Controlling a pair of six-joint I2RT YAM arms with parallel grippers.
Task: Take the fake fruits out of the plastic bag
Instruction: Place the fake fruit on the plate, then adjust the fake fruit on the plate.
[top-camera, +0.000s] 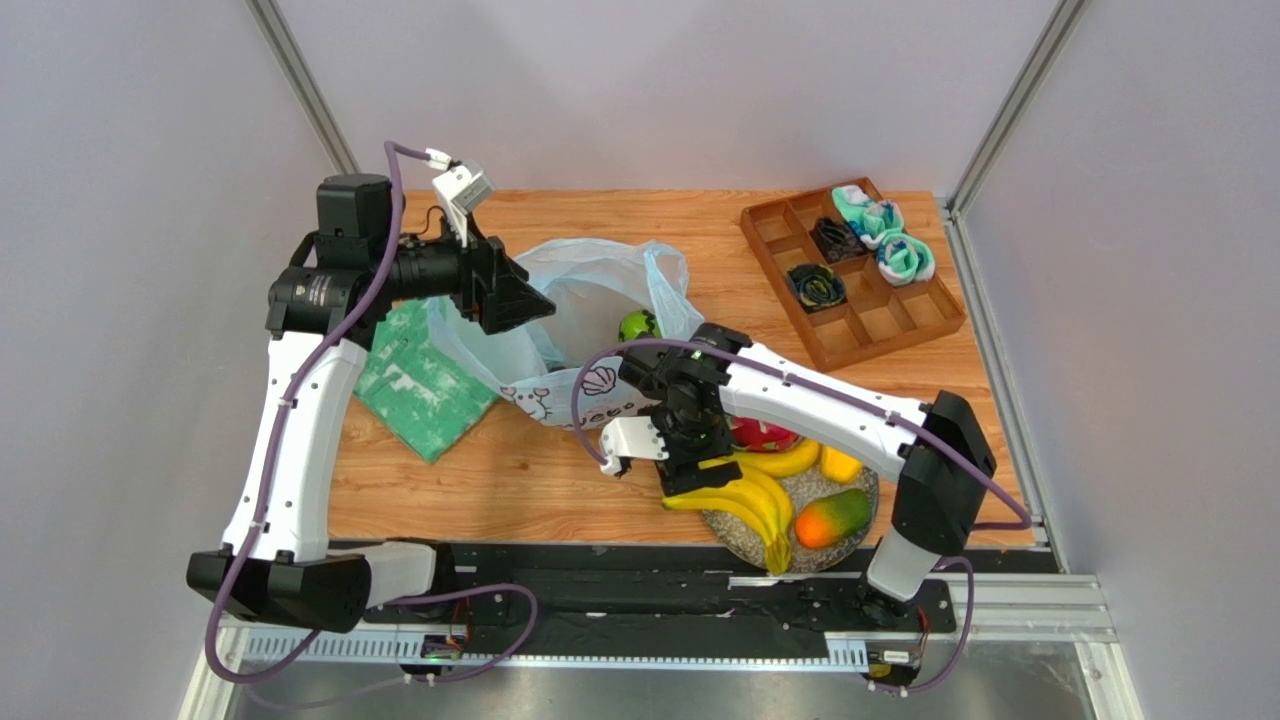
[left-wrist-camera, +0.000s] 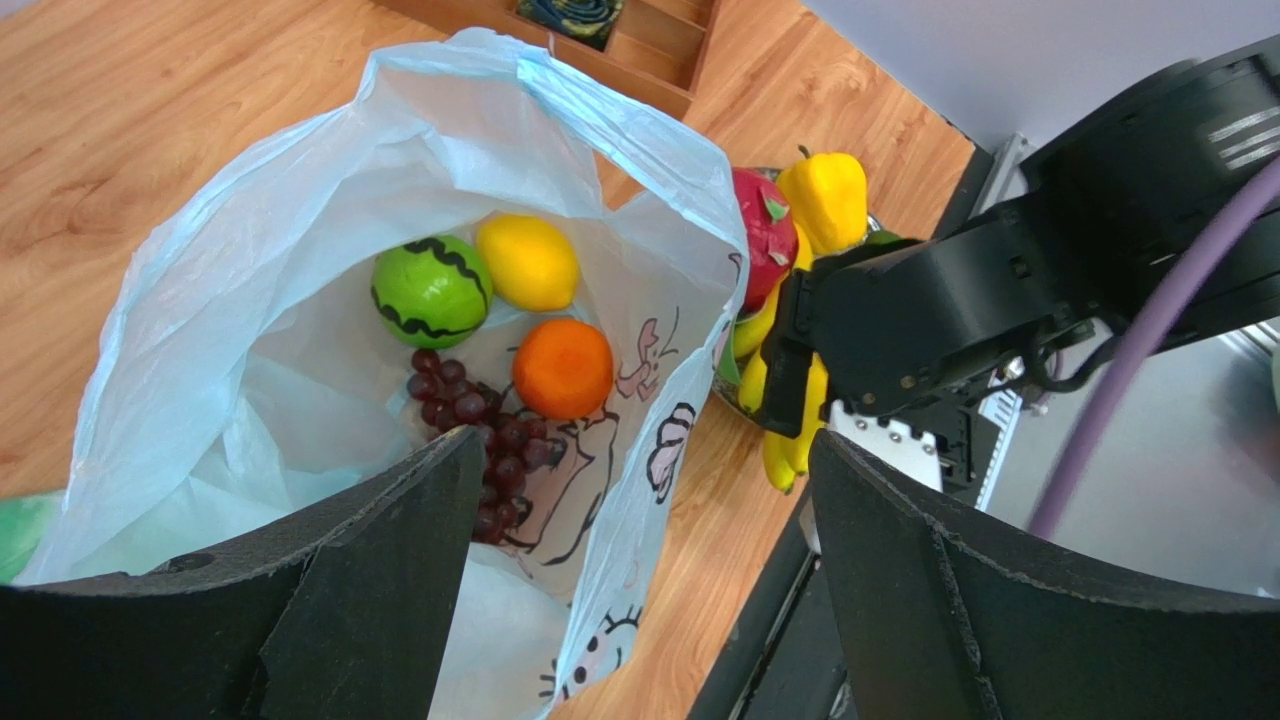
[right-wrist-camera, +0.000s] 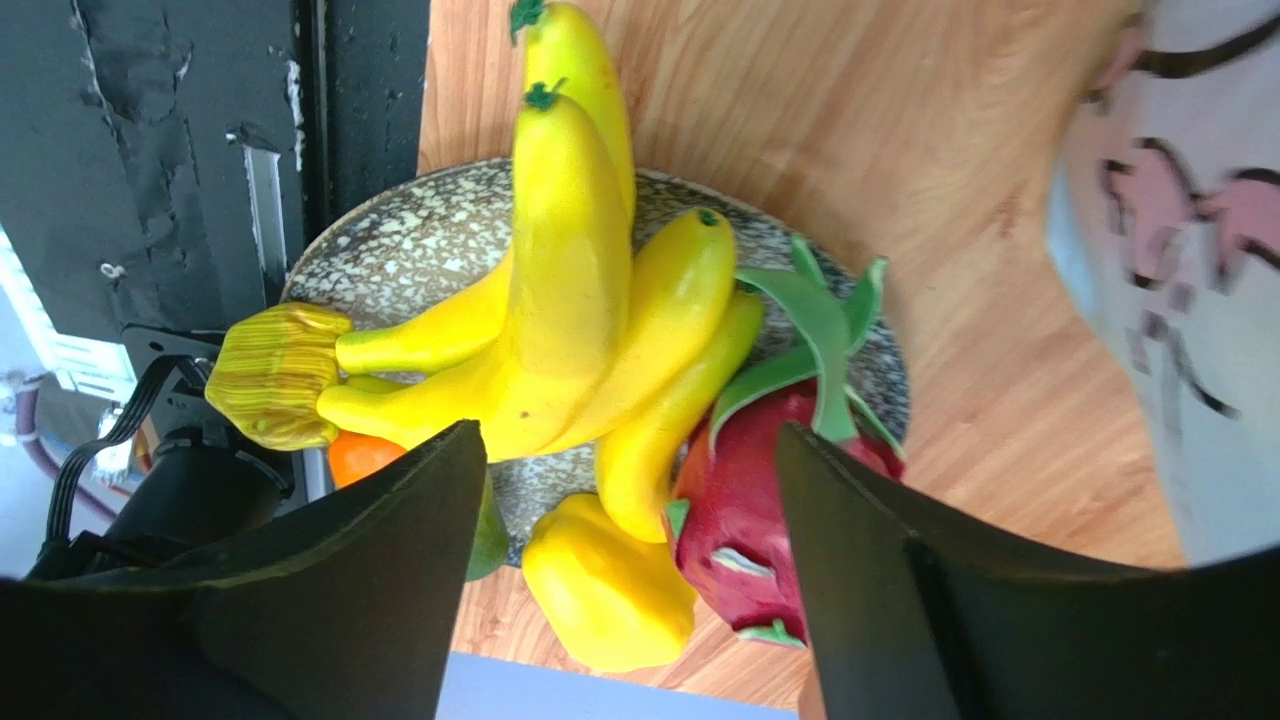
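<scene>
Right end effector (right-wrist-camera: 631, 585): spread wide, gripping nothing, poised just above the glossy yellow plastic bananas (right-wrist-camera: 564, 285) on a speckled round plate (right-wrist-camera: 398, 240). Pink-red dragon fruit (right-wrist-camera: 751, 518) alongside, close to the front edge of the wooden tabletop (top-camera: 496, 480).

Left end effector (left-wrist-camera: 646, 600): likewise wide open and empty, hanging over the mouth of the thin pale-blue plastic bag (left-wrist-camera: 211, 315).

Inside the bag: green striped ball (left-wrist-camera: 430, 290), yellow lemon (left-wrist-camera: 526, 260), orange (left-wrist-camera: 562, 368), dark purple grapes (left-wrist-camera: 478, 435).

A stretch of wood grain between the bag and the wooden compartment tray (top-camera: 902, 323) at the far right.
</scene>
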